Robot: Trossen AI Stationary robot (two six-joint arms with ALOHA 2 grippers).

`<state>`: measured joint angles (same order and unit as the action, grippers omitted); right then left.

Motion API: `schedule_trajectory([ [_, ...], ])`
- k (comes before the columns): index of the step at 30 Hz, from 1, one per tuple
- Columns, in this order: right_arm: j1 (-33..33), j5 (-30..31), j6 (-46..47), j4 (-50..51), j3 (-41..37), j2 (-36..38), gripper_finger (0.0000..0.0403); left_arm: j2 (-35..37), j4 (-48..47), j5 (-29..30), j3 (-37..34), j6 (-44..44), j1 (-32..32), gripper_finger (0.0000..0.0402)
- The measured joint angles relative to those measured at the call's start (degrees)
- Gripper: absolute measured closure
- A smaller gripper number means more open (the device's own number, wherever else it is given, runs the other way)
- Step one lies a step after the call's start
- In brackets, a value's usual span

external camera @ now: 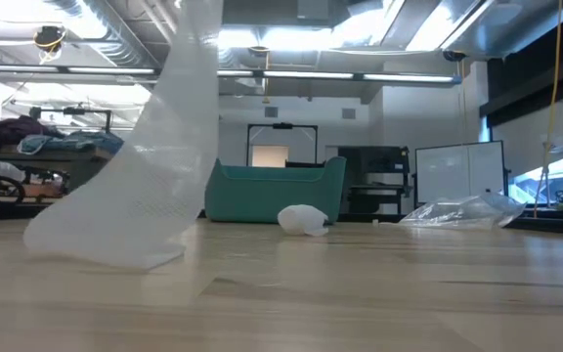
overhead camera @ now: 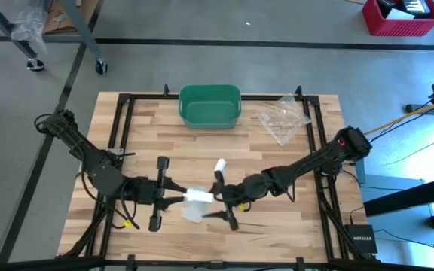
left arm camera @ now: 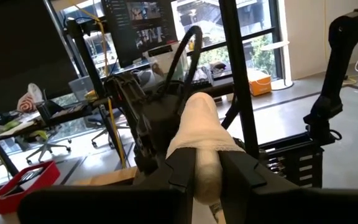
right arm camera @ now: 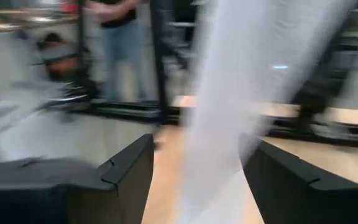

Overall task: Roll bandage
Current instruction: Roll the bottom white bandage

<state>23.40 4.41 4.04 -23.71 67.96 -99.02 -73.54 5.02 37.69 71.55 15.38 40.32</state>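
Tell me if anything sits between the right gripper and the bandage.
Nothing visible does. The right gripper is open, and the bandage's loose strip hangs between its fingers. The left gripper holds the rolled end right beside it.

high: straight down over the whole table (overhead camera: 277, 169)
low: table-top level, facing the far room
wrists: close behind fingers
shared: green bin (overhead camera: 210, 105), bandage (external camera: 154, 176)

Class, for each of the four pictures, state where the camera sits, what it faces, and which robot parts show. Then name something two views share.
High: overhead, facing down; both arms, left gripper, right gripper, bandage.
Low: table height, facing the room; no arm, bandage strip, green bin.
Left wrist: own fingers clamp the bandage roll.
Right wrist: open fingers flank the strip.
Shared: high and low both show the bin.
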Motion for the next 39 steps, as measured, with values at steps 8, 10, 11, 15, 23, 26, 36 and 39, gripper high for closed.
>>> schedule_trajectory([
  [8,0.2,9.6,-1.4,-1.3,0.0,-2.7,0.0166,0.0,0.1,0.0,0.0,-0.1,-0.8,0.0361],
  [10,0.3,9.3,-1.4,-2.4,0.0,-3.9,0.0166,0.0,-0.1,0.0,0.0,-0.3,-0.8,0.0361],
  [11,0.3,8.7,-1.5,-2.7,0.0,-4.3,0.0166,0.0,-0.1,0.0,0.0,-0.3,-0.8,0.0361],
  [15,0.2,7.0,-1.5,-5.7,0.0,-5.5,0.0166,0.0,-0.1,0.0,0.0,-0.4,-0.8,0.0361],
  [23,0.2,8.7,-4.4,-9.2,0.0,-5.8,0.0211,0.0,-0.1,0.0,0.0,-0.3,-0.8,0.0361],
  [26,0.2,10.0,-4.8,-7.8,0.0,-5.8,0.0291,0.0,-0.1,0.0,0.0,-0.3,-0.8,0.0361],
  [36,5.1,12.0,-3.6,0.6,0.0,-5.8,0.0391,1.8,2.3,4.5,0.0,4.6,0.7,0.0361],
  [39,6.6,12.0,-4.2,1.3,0.0,-5.5,0.0397,1.7,1.7,5.2,0.0,5.3,-0.3,0.0361],
])
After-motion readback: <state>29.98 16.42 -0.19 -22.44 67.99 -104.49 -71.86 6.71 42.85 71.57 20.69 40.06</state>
